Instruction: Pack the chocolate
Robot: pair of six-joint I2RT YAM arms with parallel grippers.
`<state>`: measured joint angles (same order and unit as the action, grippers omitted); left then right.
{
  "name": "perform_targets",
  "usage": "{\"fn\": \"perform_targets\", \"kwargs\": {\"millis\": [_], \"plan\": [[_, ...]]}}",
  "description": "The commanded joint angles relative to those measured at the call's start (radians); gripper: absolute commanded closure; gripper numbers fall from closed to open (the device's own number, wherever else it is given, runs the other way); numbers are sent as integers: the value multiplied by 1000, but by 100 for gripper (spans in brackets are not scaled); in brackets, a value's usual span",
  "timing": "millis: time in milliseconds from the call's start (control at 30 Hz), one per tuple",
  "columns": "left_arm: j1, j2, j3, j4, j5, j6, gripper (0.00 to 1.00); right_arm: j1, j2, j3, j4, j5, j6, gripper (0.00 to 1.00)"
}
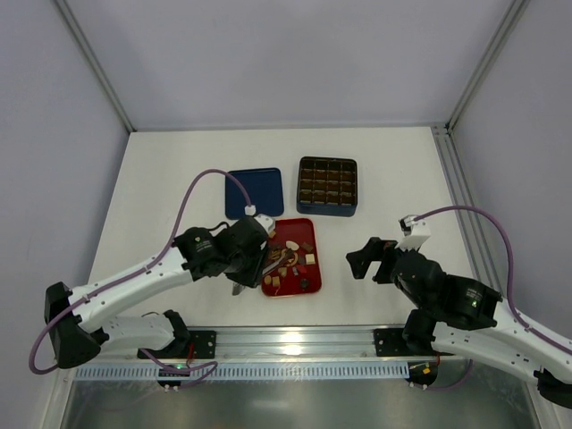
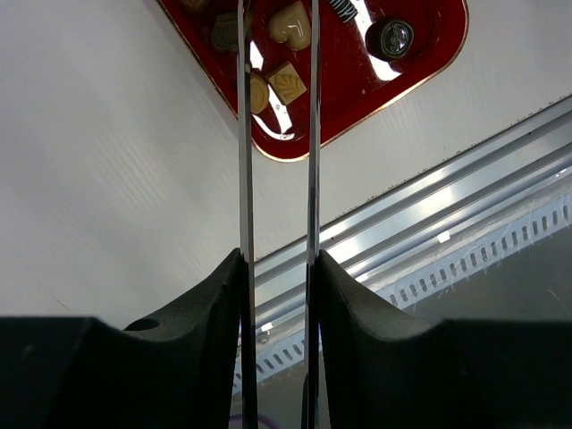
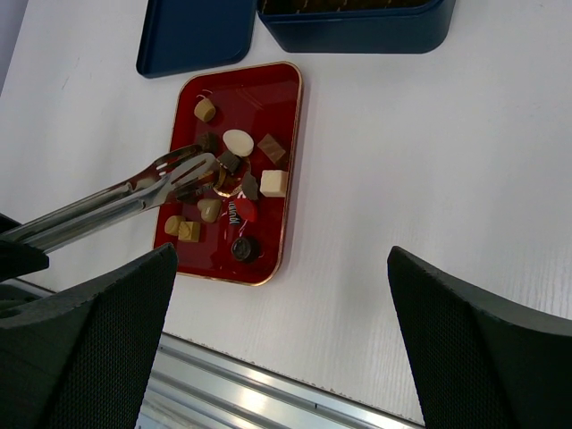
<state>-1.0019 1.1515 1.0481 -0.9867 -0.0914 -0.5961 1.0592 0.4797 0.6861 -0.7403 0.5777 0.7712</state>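
Left wrist view shows the left gripper (image 2: pixel 277 295) clamped on a pair of metal tongs (image 2: pixel 313 134). Its two black fingers (image 2: pixel 210 313) press the blades from either side, and the blades run straight ahead of them, parallel with a narrow gap between. Beyond the fingers, the blades reach over the near corner of a red tray (image 2: pixel 357 98) on the white table (image 2: pixel 107 161).

The chocolate (image 3: pixel 238 142) lies loose in that tray: tan, cream and dark brown pieces scattered around and beyond the tong tips. From the right wrist camera the tips sit low among the dark pieces mid-tray, but whether they pinch one cannot be told.

The right gripper (image 1: pixel 356 259) hangs over bare table with its fingers spread wide and nothing between them. The tray lies ahead of them, well apart. Past the tray stand a blue box (image 1: pixel 327 211) with brown cells and, just beside it, a flat blue lid (image 1: pixel 255 192).
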Motion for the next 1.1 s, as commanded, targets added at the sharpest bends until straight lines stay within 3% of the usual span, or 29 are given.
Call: {"fn": "perform_targets", "kwargs": {"millis": [0,600,1067], "plan": [[-12,2,-2,28,-30,-14,64,4,-10,-7,7,19,25,0],[-32,20,-14,31,-42,-19,68,5,-18,-14,5,17,34,0],[-38,19,61,-17,-57,-8,85,5,-44,-16,-13,21,39,0]]}}
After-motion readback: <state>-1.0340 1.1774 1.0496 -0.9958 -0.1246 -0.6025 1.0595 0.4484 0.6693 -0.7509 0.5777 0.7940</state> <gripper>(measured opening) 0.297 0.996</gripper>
